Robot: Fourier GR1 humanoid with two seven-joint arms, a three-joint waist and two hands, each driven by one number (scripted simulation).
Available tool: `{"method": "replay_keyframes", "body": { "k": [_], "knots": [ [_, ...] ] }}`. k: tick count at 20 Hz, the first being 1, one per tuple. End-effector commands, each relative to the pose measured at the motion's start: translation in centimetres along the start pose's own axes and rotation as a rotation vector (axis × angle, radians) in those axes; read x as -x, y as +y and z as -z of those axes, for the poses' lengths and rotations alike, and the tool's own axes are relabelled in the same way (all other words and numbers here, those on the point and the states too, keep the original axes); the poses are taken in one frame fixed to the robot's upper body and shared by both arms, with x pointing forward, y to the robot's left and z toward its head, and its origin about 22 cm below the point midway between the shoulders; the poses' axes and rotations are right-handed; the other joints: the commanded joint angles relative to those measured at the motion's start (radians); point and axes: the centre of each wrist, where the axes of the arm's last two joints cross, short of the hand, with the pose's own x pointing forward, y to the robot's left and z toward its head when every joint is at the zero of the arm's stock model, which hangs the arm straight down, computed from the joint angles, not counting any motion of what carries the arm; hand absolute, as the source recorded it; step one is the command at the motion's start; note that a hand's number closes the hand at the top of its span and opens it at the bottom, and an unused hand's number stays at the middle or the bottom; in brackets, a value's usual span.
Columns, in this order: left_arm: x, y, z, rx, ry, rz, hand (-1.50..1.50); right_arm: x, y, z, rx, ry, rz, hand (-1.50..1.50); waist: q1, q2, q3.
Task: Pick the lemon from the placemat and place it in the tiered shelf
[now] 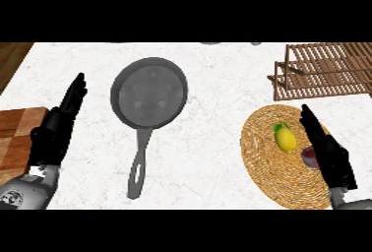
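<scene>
A yellow lemon [286, 138] with a green tip lies on the round woven placemat [270, 167] at the right of the counter. My right hand [328, 152] hovers just right of the lemon, fingers straight and pointing away from me, holding nothing. The wooden tiered shelf [324, 70] stands at the far right, beyond the placemat. My left hand [56, 128] rests open at the left side, fingers straight, far from the lemon.
A dark grey frying pan [149, 93] lies in the middle, its handle [138, 167] pointing toward me. A wooden cutting board [18, 135] sits at the left edge under my left forearm. A small reddish object [309, 157] shows partly behind my right hand.
</scene>
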Motion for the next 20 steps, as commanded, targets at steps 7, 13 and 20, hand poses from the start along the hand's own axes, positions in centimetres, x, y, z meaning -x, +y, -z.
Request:
{"method": "replay_keyframes", "body": {
  "k": [7, 13, 20],
  "knots": [
    [2.7, -2.8, -0.9, 0.072, 0.047, -0.110, 0.00, -4.3, -2.4, 4.8, 0.158, -0.107, 0.707, -1.50, -0.039, -0.016, 0.045],
    [3.1, -4.8, -1.1, 0.116, 0.036, -0.161, 0.00, 3.3, -9.6, 2.3, 0.714, 0.011, -0.128, -1.50, 0.001, 0.011, 0.006],
    [4.3, -5.6, -0.5, 0.135, 0.027, -0.165, 0.00, 5.8, -8.5, 3.0, 0.670, -0.215, 0.118, -1.50, 0.010, 0.001, 0.005]
  ]
}}
